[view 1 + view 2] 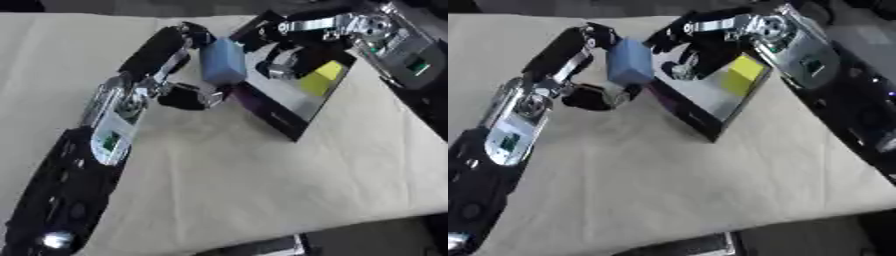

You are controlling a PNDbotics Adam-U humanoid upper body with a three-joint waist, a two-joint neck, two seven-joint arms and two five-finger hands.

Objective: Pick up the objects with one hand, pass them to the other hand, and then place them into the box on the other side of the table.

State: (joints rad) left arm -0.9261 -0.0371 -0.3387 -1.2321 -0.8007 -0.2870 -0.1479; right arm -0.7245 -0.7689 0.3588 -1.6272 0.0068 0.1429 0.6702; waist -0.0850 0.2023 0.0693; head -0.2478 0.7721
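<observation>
While the left hand [179, 75] grips the blue block [223, 61], long axis upright, the right hand [689, 45] waits relaxed and empty just right of it. Box [702, 122] with yellow block [322, 77] lies directly beneath the right hand.

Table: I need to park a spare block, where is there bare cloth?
The table is bare across its near half, below the box. It is crowded at the far side, where the left hand holds the blue block beside the right hand.

Even, soft overhead light; faint shadows on cloth [262, 175]; overall blur; dark corners.
</observation>
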